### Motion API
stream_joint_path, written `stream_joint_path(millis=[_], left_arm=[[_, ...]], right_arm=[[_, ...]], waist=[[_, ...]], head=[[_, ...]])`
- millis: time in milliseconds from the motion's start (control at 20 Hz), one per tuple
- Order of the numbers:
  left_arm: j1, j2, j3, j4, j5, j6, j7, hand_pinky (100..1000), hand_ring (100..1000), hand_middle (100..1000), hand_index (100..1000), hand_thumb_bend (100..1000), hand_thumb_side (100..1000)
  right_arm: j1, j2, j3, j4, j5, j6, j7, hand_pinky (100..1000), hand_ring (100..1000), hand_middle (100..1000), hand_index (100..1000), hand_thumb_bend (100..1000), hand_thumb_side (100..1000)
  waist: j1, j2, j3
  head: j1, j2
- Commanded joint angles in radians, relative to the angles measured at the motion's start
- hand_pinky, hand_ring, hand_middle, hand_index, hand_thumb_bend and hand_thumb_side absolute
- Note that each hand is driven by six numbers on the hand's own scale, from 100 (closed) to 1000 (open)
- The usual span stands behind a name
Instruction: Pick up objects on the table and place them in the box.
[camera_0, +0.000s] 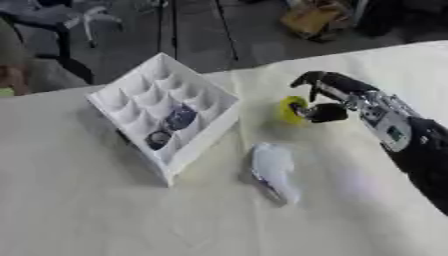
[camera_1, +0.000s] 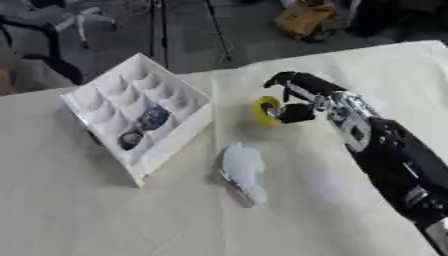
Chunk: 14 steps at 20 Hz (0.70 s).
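Currently the right robot hand (camera_0: 328, 97) is open at a yellow ring-shaped object (camera_0: 291, 109), just right of the white compartment box (camera_0: 166, 112). A white object (camera_0: 274, 170) lies nearer on the table (camera_0: 105, 215).

The box (camera_0: 166, 117) sits on the table (camera_0: 87, 215), left of centre, with two small objects (camera_0: 171, 127) in its compartments. A round object (camera_0: 290, 109) lies right of the box. The right hand (camera_0: 325, 97) is at this object, entering from the right. A pale flat object (camera_0: 274, 170) lies nearer, right of the box's near corner.
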Motion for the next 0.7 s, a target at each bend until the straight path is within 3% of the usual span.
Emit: stream_joint_path(millis=[50,450,550,700], left_arm=[[-0.002,0.009,0.000,-0.020,0.003,-0.002,-0.004,661,634,746,828,164,1000],[-0.001,0.003,-0.002,-0.020,0.005,-0.004,-0.009,661,634,746,829,160,1000],[0.000,0.002,-0.002,-0.020,0.005,-0.005,-0.010,660,634,746,829,158,1000],[0.001,0.001,-0.004,-0.020,0.006,-0.006,-0.012,660,633,745,830,158,1000]], right_arm=[[-0.019,-0.021,-0.006,-0.007,0.007,-0.002,0.002,727,597,863,897,286,626],[-0.014,-0.026,-0.007,0.001,0.026,-0.001,0.012,742,615,867,900,306,637],[-0.012,-0.031,-0.002,0.002,0.046,-0.003,0.023,830,722,888,914,364,669],[-0.009,-0.035,0.000,0.000,0.102,-0.009,0.057,854,763,894,918,389,688]], waist=[[0.012,0.007,0.006],[0.019,0.017,0.016],[0.022,0.019,0.016],[0.025,0.021,0.014]], head=[[-0.003,0.007],[-0.006,0.008],[-0.007,0.007],[-0.009,0.008]])
